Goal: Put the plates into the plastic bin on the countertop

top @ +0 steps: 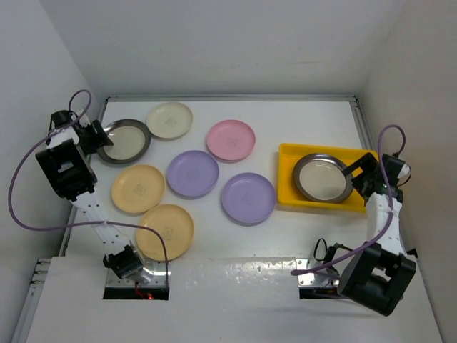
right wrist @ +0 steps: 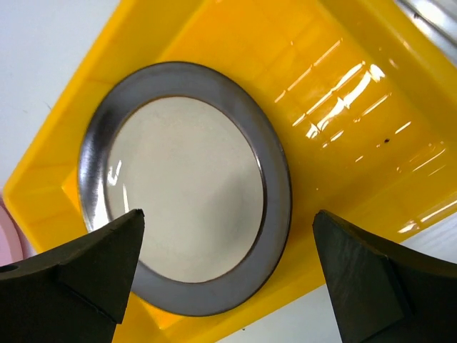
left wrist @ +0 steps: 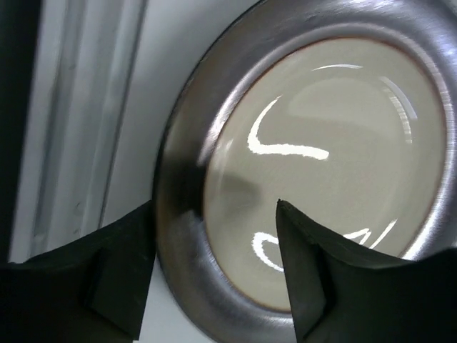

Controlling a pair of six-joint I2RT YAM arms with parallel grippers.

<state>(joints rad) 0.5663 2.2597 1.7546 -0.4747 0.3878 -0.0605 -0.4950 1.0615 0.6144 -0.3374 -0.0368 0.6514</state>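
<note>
While the left arm reaches from its base at the near edge up along the desk's left edge, bent at the elbow, the left gripper [top: 95, 136] sits at the left rim of the first silver plate [top: 123, 141] by the far left corner. In the left wrist view its fingers [left wrist: 114, 279] are spread. One is just outside the plate's outer edge, the other over the pale centre, with the metal rim between them. Whether either finger touches the plate cannot be told.

The right arm rises from its base at the near edge and leans along the right edge. The right gripper [top: 359, 171] hovers over the right end of the plastic bin [top: 287, 153], its fingers wide apart and holding nothing.

The bin is bright glossy yellow and lies by the right edge of the countertop [top: 300, 121]. The second silver plate [top: 323, 178] lies flat on its floor, with a dark brushed rim and a cream centre.

The rest lie flat on the desk:
- The cream plate [top: 169, 120] is just beside the first silver one, near the far edge.
- The pink plate [top: 230, 140] and two lavender plates [top: 192, 174] are around the middle.
- Two tan-yellow plates [top: 138, 189] are close together toward the near left.
</note>
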